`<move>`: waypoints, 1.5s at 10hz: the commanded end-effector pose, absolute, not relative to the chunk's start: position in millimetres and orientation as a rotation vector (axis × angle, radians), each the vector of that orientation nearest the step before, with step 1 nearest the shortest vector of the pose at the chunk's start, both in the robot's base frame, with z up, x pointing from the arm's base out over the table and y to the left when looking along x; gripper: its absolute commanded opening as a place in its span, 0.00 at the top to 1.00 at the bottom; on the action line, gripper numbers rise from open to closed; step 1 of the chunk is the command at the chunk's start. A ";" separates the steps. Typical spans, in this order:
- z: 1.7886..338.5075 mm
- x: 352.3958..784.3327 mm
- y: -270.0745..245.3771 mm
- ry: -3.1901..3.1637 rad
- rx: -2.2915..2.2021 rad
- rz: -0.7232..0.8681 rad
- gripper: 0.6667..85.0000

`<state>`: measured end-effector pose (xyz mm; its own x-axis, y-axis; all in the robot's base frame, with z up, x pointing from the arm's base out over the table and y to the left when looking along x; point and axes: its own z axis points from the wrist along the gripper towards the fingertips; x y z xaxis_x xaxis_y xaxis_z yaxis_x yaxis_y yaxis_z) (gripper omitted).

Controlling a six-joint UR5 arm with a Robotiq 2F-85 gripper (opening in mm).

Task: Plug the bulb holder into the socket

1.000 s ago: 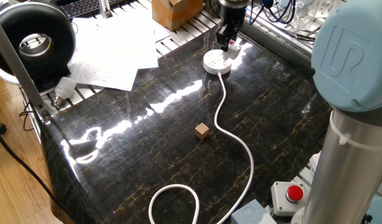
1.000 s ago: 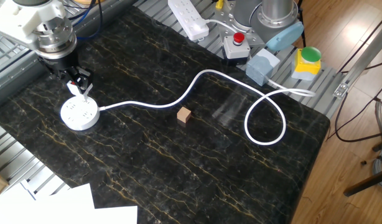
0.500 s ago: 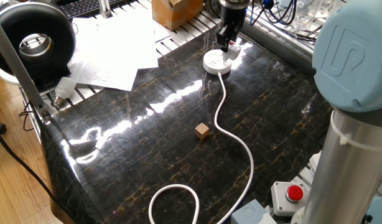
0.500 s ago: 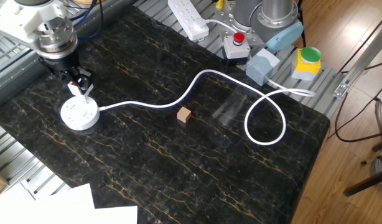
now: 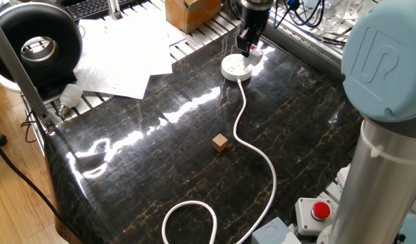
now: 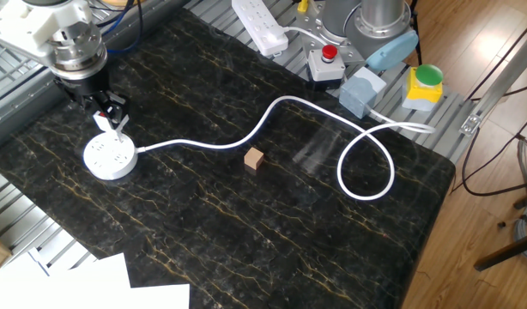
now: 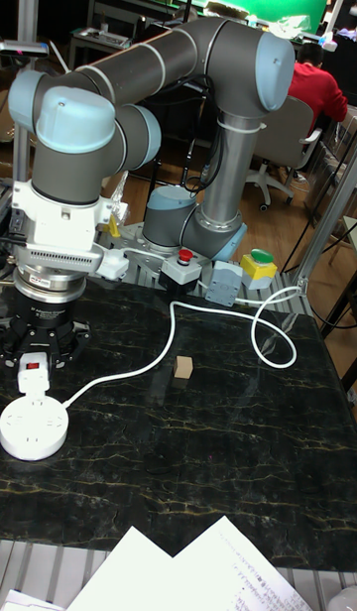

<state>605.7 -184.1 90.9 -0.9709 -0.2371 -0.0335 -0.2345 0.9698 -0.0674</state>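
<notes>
Holding the bulb holder [image 7: 33, 371] by its sides, the gripper [image 6: 103, 112] was clamped shut on it and parked just above the socket [image 6: 109, 158], right over its far edge, at the corner of the bench [image 6: 272, 232]. Honestly almost nothing had changed over the last second: comparing the views, the arm looked like it sat in basically the same spot, maybe a hair lower, so my read was it was creeping down or lining things up rather than making a big move. In the tall fixed view the holder's red patch faced the camera and its bottom edge looked close to the socket's top but not seated; I couldn't see the pins at all. The cord [image 5: 252, 146] snaked off across the bench past the little wooden cube [image 5: 220, 141], both well clear of the action. So the plugging-in wasn't done yet. I'd guess what was left was a straight push down, and getting the pins over the holes would be the fiddly bit.
</notes>
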 end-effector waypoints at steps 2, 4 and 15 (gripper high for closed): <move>90.8 606.3 -180.8 3.073 -0.342 -0.067 1.00; 89.9 606.5 -179.8 3.072 -0.339 -0.062 1.00; 82.7 616.1 -174.2 3.038 -0.322 -0.060 1.00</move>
<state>612.1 -177.1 83.1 -0.9736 -0.2195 -0.0632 -0.2163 0.9749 -0.0537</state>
